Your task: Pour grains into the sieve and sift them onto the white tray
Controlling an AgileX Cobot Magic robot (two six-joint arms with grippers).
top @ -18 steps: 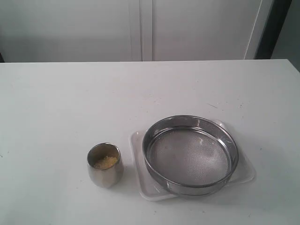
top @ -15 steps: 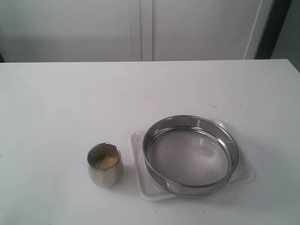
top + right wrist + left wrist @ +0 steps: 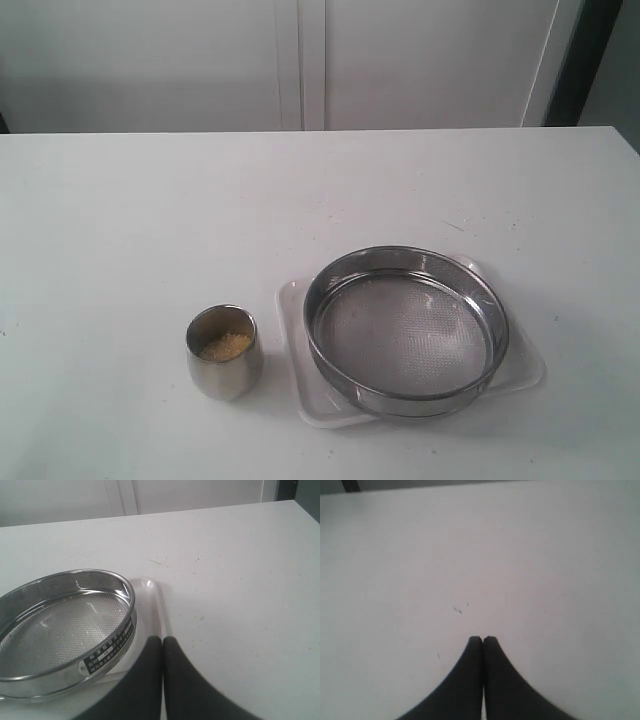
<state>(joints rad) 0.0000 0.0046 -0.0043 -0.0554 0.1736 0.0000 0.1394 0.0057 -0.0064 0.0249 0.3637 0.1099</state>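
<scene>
Wide round steel sieve (image 3: 405, 330) resting on flat white plastic tray (image 3: 293, 345) on scuffed white table (image 3: 150, 220); yellow grains (image 3: 224, 346) inside small steel cup (image 3: 222, 378) just beside. White panelled wall (image 3: 150, 60) behind. Closed and empty: left gripper (image 3: 483, 639), right gripper (image 3: 163, 639).

We get bright, soft, even light. The sieve (image 3: 405, 330) shows pale glints along its steel rim and lays a faint shadow on the white tray (image 3: 292, 330); the cup (image 3: 224, 352) casts a weak, soft-edged one on the table (image 3: 150, 220). We find the exterior view slightly soft. Close to the wrist cameras, the left gripper (image 3: 482, 639) and right gripper (image 3: 162, 639) blur into dark shapes.
</scene>
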